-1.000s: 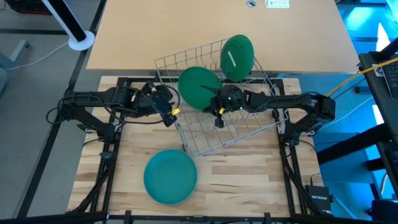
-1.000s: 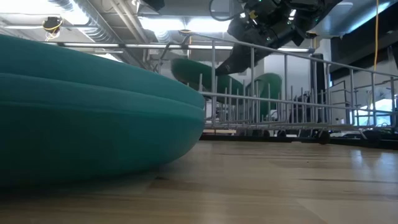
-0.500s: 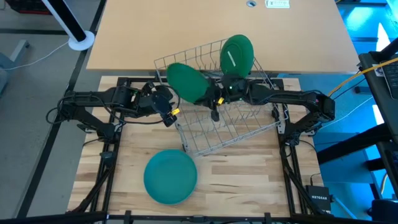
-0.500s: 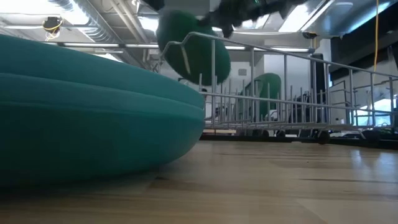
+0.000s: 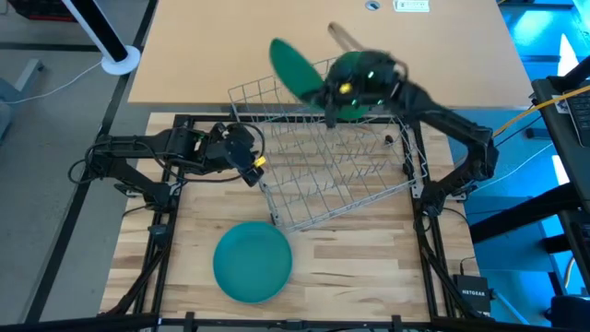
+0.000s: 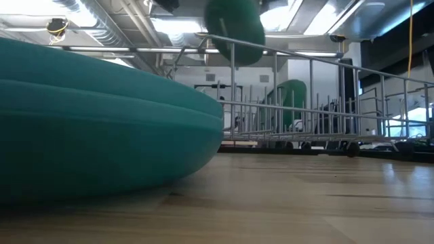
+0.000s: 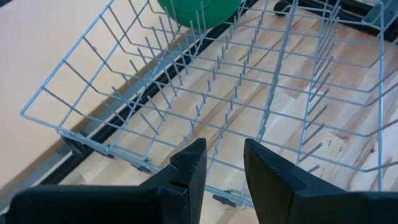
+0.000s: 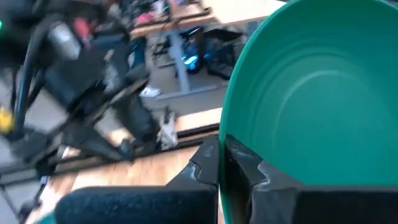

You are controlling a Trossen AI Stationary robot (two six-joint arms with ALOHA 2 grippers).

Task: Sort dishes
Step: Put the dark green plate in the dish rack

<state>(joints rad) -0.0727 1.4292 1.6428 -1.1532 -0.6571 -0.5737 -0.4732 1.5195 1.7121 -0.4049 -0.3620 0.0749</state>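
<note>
Since a second ago my right hand [image 5: 324, 90] has lifted its green plate [image 5: 295, 66] out of the wire rack [image 5: 323, 166] and swung it up over the rack's far rim. The fingers pinch the plate's edge, and it hangs tilted, its flat face nearly on edge. A second plate [image 5: 355, 92] stands in the rack's far corner, just under the wrist; I judge the carried one must go in beside it. The left hand [image 5: 247, 164] waits part open at the rack's left side. The teal plate [image 5: 252, 261] lies on the desk [image 5: 359, 267].
</note>
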